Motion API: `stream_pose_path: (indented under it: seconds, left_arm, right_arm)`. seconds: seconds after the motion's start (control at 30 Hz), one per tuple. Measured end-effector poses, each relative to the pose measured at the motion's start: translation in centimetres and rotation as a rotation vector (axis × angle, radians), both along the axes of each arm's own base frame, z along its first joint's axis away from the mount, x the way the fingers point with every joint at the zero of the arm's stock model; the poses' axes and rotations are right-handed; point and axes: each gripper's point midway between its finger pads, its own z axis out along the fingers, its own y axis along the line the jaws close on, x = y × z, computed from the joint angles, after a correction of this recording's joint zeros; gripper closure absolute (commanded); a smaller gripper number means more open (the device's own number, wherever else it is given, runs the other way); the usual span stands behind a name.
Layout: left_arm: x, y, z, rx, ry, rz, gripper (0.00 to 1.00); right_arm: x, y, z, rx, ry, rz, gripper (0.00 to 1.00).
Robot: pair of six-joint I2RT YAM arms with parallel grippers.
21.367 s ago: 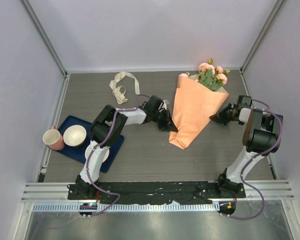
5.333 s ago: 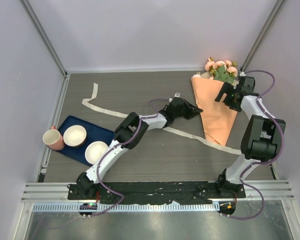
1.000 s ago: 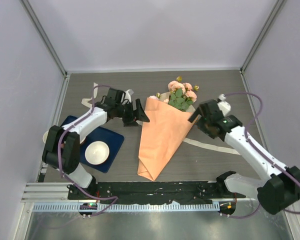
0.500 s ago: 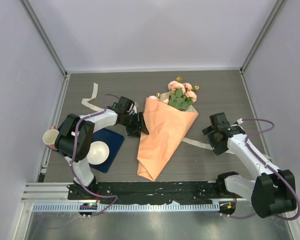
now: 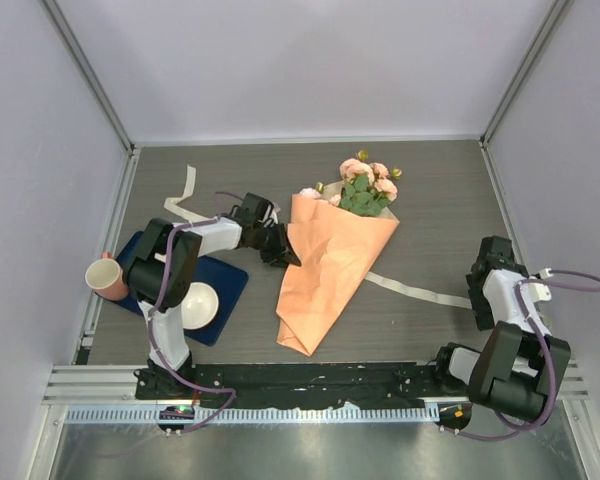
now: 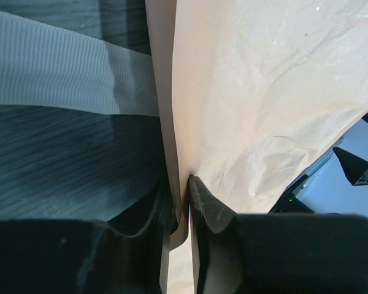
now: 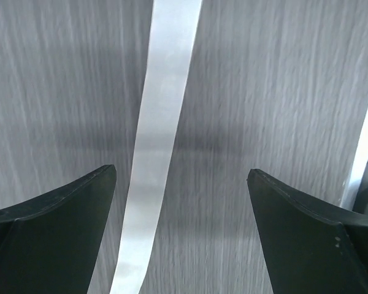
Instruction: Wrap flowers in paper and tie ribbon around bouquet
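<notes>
1. Lying slantwise on the surface (image 5: 430, 190), the bouquet (image 5: 330, 270) had its pointed end towards the arms and its open end towards the back wall.
2. Pink flowers (image 5: 365, 185) and green leaves poked out of the top of the orange paper (image 5: 325, 290) cone.
3. The left claw (image 5: 280, 252) was at the cone's left edge, about halfway along it.
4. From the left wrist view, that claw (image 6: 183, 184) was nearly closed, its two dark fingers (image 6: 208, 208) pinching the edge of the paper (image 6: 264, 92) between them.
5. The ribbon (image 5: 410, 291) lay flat on the surface, ran in under the cone from the left and came out again on the right, ending near the right arm.
6. The right claw (image 7: 181, 173) hung over that stretch with its jaws spread wide, holding nothing; the ribbon (image 7: 162, 122) lay between the two fingers, closer to one, touching neither.
7. Off to the left sat a dark blue tray (image 5: 230, 275) with a white bowl (image 5: 197, 300) on it, and a pink mug (image 5: 105, 277) at the tray's left end.
</notes>
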Motion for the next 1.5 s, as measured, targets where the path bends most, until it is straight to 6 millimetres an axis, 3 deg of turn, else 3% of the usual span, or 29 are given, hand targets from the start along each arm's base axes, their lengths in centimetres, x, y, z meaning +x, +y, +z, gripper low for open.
stream_pose_path:
  seconds: [0.07,0.27,0.43,0.47,0.6,0.63,0.7,0.73,0.8,0.83,0.97,1.1,1.17,1.23,1.37,1.5]
  left_arm:
    - [0.2,-0.2,0.0,-0.008,0.005,0.007,0.90]
    - [1.1,-0.8,-0.2,-0.026,0.007,0.034,0.92]
    - [1.6,-1.1,-0.1,-0.035,0.005,0.048,0.92]
    - [1.6,-1.1,-0.1,-0.036,0.005,0.050,0.92]
    - [1.8,-1.1,-0.1,-0.037,0.007,0.061,0.85]
    - [1.8,-1.1,-0.1,-0.038,0.009,0.063,0.77]
    - [1.8,-1.2,0.0,-0.042,0.011,0.065,0.65]
    - [1.9,-1.3,0.2,-0.049,0.009,0.063,0.53]
    - [2.2,-1.6,0.7,-0.063,0.002,0.060,0.47]
    - [2.4,-1.7,1.2,-0.070,-0.010,0.059,0.43]
    - [2.8,-1.2,2.7,-0.085,-0.035,0.067,0.35]
    - [4.0,1.8,6.2,-0.105,-0.088,0.138,0.19]
    - [5.3,4.5,8.1,-0.098,-0.126,0.218,0.18]
    - [7.2,8.6,9.7,-0.067,-0.169,0.343,0.16]
    - [9.9,16.7,9.3,0.038,-0.157,0.594,0.04]
    - [11.4,22.3,6.8,0.172,-0.076,0.740,0.00]
  right_arm:
    - [-0.8,-1.6,-0.3,-0.013,0.030,-0.035,0.03]
    - [-1.8,-4.8,-1.6,-0.027,0.092,-0.090,0.05]
    - [-0.1,-7.4,-1.6,-0.081,0.109,-0.072,0.11]
    - [0.4,-7.8,-1.6,-0.092,0.109,-0.067,0.21]
    - [1.5,-8.8,-1.6,-0.113,0.088,-0.046,0.41]
    - [1.7,-8.8,-1.6,-0.114,0.086,-0.042,0.53]
    - [1.8,-8.9,-1.7,-0.117,0.081,-0.041,0.65]
    - [1.9,-9.0,-1.7,-0.117,0.078,-0.041,0.77]
    - [2.2,-9.1,-1.7,-0.120,0.068,-0.040,0.87]
    - [2.2,-9.1,-1.7,-0.121,0.064,-0.040,0.98]
    - [1.8,-8.5,-1.5,-0.119,0.042,-0.023,0.99]
    - [1.4,-7.0,1.0,-0.147,-0.024,0.028,0.99]
    - [2.4,-6.1,3.8,-0.198,-0.121,0.079,0.99]
    - [4.0,-4.1,6.6,-0.245,-0.226,0.164,0.99]
    - [7.6,3.6,10.4,-0.242,-0.398,0.432,0.99]
    - [10.0,10.7,13.5,-0.245,-0.474,0.662,0.99]
